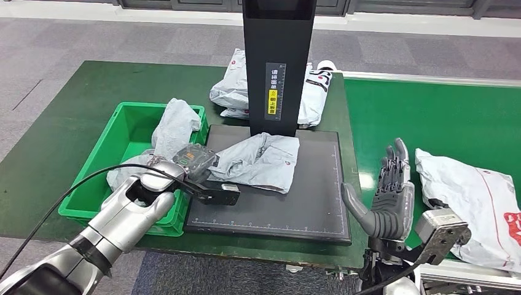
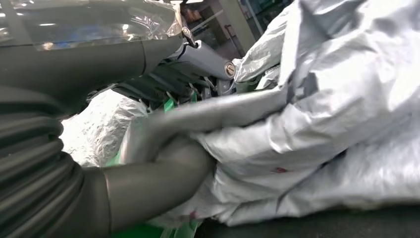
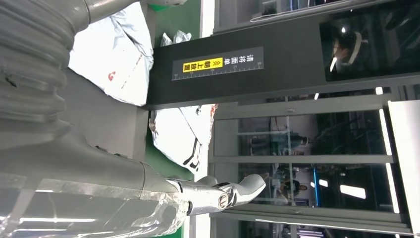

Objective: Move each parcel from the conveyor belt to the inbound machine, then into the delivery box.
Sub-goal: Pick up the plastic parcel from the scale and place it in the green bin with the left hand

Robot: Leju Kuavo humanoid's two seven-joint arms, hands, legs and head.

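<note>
On inbound machine plate (image 1: 307, 209), my left hand (image 1: 193, 169) is gripping grey parcel (image 1: 261, 161) by its edge, for moving to green delivery box (image 1: 101, 163), already holding parcels. My right hand (image 1: 387, 190) is hovering wide, empty. Belt parcel (image 1: 476, 196) is waiting.

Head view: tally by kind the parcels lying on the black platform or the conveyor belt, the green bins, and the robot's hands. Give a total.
Parcels: 2 (platform parcel, belt parcel)
Green bins: 1 (green bin)
Hands: 2 (left hand holding the platform parcel, right hand empty)
Total: 5
</note>
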